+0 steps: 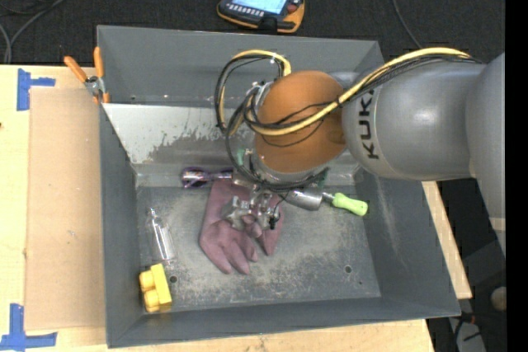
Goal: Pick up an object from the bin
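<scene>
Apparently down on the limp purple glove (219, 240), the gripper (257, 216), open or closed I cannot tell, may pinch only a loose fold that slips out on lifting.

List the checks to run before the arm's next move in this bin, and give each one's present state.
1. End effector over a thing: ok. It is down on the purple glove in the middle of the bin.
2. Glove actually held: cannot tell.
3. Green-handled tool clear of the end effector: cannot tell. Its broad metal end runs in close from the right.
4. Purple-handled tool clear of the glove: cannot tell. It lies right at the glove's far edge.
5. Yellow block and clear tube out of the way: ok. Both lie apart, to the left.
</scene>
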`<act>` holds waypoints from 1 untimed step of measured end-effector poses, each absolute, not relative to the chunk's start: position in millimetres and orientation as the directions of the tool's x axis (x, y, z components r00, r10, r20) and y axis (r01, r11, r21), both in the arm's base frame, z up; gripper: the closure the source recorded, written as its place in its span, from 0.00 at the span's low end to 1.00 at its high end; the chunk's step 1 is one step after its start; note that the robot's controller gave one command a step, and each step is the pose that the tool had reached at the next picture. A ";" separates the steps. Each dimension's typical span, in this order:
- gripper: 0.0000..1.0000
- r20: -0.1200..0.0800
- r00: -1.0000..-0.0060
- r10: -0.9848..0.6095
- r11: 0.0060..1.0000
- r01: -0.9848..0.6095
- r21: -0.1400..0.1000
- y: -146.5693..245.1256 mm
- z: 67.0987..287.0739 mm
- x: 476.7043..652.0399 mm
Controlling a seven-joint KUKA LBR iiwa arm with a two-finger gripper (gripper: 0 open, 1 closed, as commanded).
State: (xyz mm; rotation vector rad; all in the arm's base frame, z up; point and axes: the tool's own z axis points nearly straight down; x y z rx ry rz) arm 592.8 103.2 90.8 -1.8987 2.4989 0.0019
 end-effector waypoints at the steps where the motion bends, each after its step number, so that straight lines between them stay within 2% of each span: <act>1: 1.00 -0.008 -0.578 -0.816 0.578 -0.816 -0.002 111.7 92.9 599.2</act>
